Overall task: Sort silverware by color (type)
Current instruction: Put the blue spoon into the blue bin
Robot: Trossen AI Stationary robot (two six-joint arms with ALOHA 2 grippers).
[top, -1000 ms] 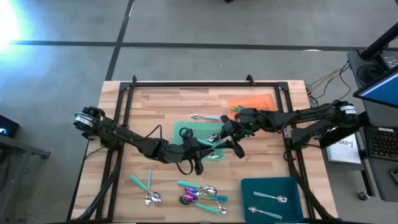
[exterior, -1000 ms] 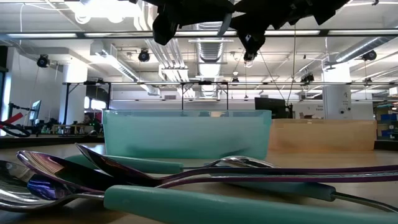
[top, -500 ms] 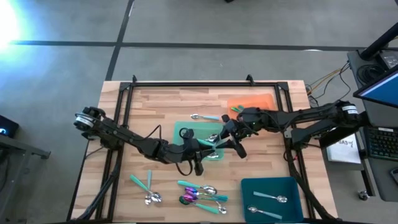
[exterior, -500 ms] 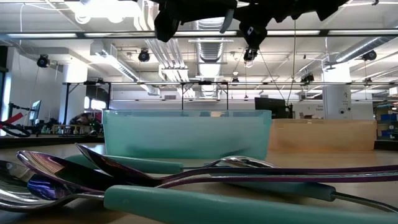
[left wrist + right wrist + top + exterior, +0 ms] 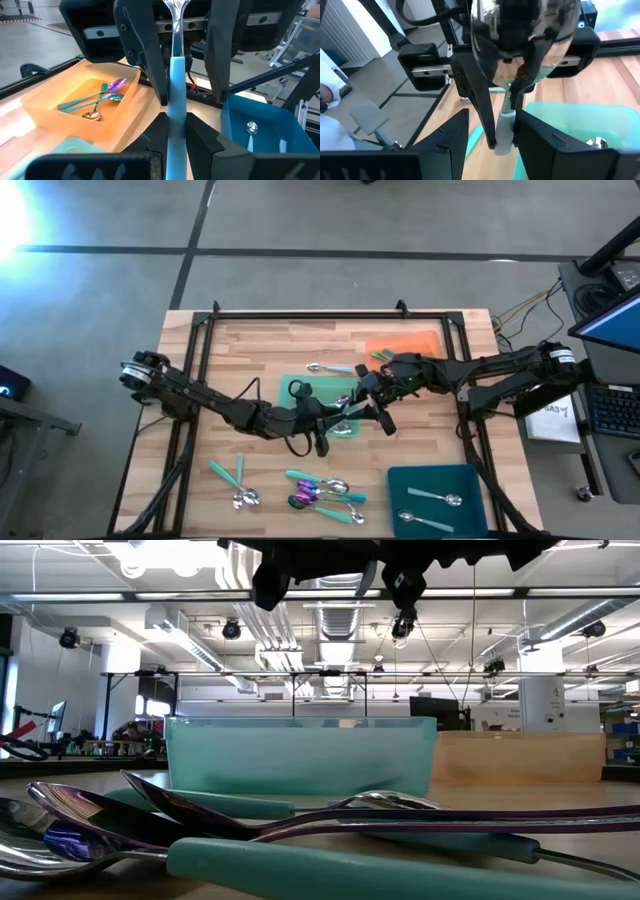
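A spoon (image 5: 175, 65) with a teal handle and a shiny silver head (image 5: 520, 25) hangs above the green tray (image 5: 292, 385) at the table's middle. My left gripper (image 5: 175, 120), reaching in from the left (image 5: 322, 420), is shut on its handle. My right gripper (image 5: 492, 116) comes from the right (image 5: 366, 402) and faces it, open. Its fingers (image 5: 142, 50) stand on either side of the spoon's neck and head, with gaps showing in the left wrist view. My left gripper pinches the spoon's teal handle (image 5: 176, 100) between its two fingers, partway along it. The fingers come nearly level from the table's left and lie along the handle. The spoon is lifted clear of the tray, and its head points at my right gripper.
An orange tray (image 5: 45, 107) at the far right holds iridescent spoons. A dark teal tray (image 5: 440, 480) at the near right holds two silver spoons. One spoon (image 5: 330, 368) lies beyond the green tray. More spoons lie near the front edge (image 5: 325, 492), (image 5: 235, 480).
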